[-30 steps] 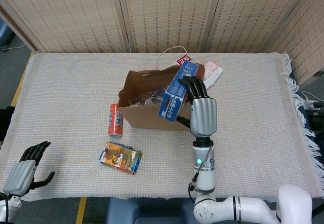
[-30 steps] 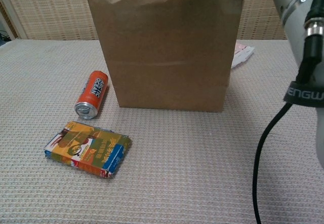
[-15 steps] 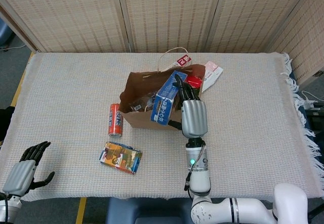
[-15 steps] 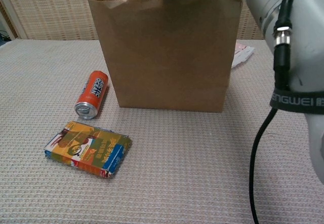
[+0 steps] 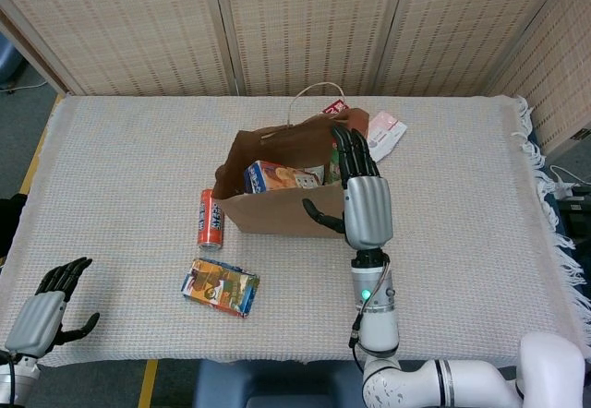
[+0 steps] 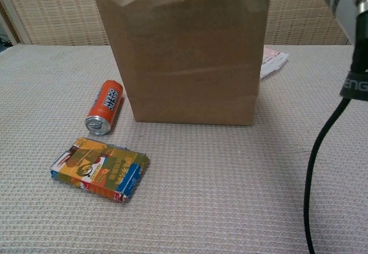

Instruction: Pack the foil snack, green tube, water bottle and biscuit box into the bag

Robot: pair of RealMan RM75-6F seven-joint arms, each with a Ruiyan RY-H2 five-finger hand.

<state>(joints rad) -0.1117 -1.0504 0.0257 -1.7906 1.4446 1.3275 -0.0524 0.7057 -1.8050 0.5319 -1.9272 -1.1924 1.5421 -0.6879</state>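
Note:
The brown paper bag (image 5: 275, 214) stands open at mid-table; in the chest view only its front wall (image 6: 184, 53) shows. The biscuit box (image 5: 282, 177) lies inside the bag, its printed face up. Whatever lies under the box is hidden. My right hand (image 5: 362, 198) hovers over the bag's right side with fingers stretched out, holding nothing. A colourful foil snack pack (image 5: 220, 286) (image 6: 100, 169) lies flat on the cloth in front of the bag, to its left. At the table's near left corner my left hand (image 5: 44, 311) sits empty, fingers apart.
An orange can (image 5: 211, 218) (image 6: 104, 107) lies on its side left of the bag. A white and pink packet (image 5: 386, 136) (image 6: 273, 61) lies behind the bag's right corner. My right forearm and its black cable (image 6: 322, 150) fill the chest view's right edge.
My right hand let go of the biscuit box, which dropped into the bag and now lies flat. The hand drew back slightly right with fingers straightened. The left hand has not moved.

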